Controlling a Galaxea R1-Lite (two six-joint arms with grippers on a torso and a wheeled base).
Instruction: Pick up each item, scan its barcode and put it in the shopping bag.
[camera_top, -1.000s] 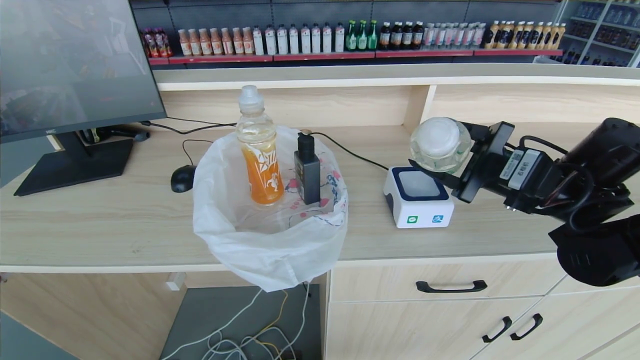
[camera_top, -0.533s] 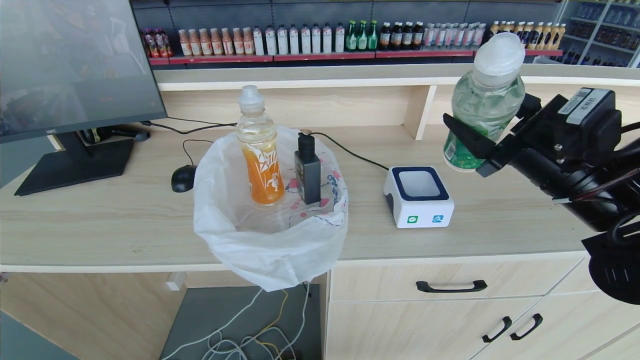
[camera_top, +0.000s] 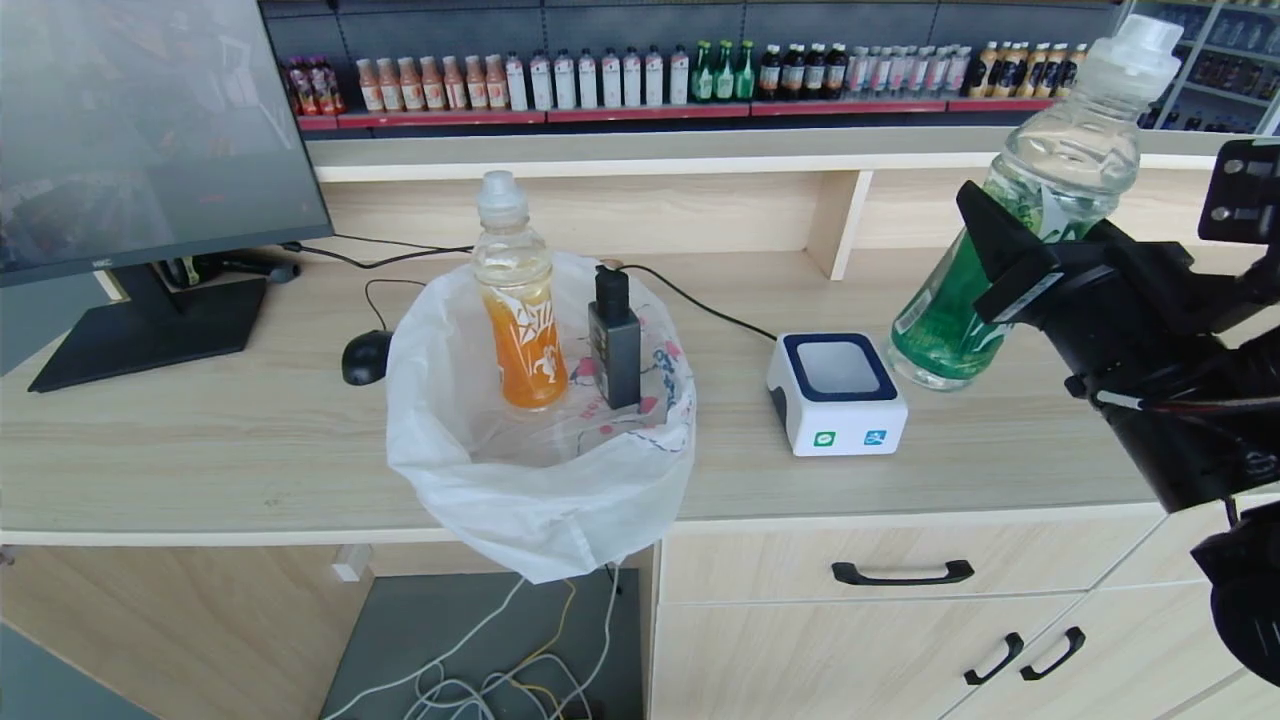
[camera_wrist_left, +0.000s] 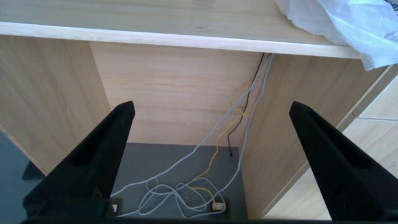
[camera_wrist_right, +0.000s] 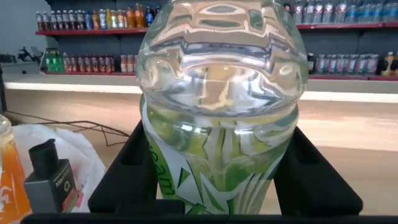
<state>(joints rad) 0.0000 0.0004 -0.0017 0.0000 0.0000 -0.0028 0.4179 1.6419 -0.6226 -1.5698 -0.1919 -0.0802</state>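
**Green bottle held next to the scanner**

The right gripper (camera_top: 1030, 262) has its two black fingers pinching a green bottle (camera_top: 945, 315) around the middle. The bottle is tipped over a bit. Its white cap points up and away to the right, and its green bottom points down toward the counter (camera_top: 200, 450). The bottom is just beside the scanner (camera_top: 838, 395), on the scanner's right side. I cannot tell if the bottom touches the counter. In the right wrist view, the bottle (camera_wrist_right: 221, 124) sits between the two fingers, with one finger on each side.

The scanner is a small white box with a dark top. It sits on the counter between the green bottle and the shopping bag (camera_top: 540, 480).

The white bag is open, and its front hangs over the counter's edge. An orange bottle (camera_top: 520, 320) stands up straight inside it. A black item (camera_top: 614, 345) stands just beside the orange bottle, also in the bag.

The left gripper (camera_wrist_left: 208, 162) is down low, below the counter top. Its fingers are spread far apart and there is nothing between them. Some cables (camera_wrist_left: 205, 186) lie on the floor under the counter.

A monitor (camera_top: 140, 130) and a black mouse (camera_top: 366, 357) sit on the left part of the counter. Rows of drinks (camera_top: 700, 75) line a shelf behind it.
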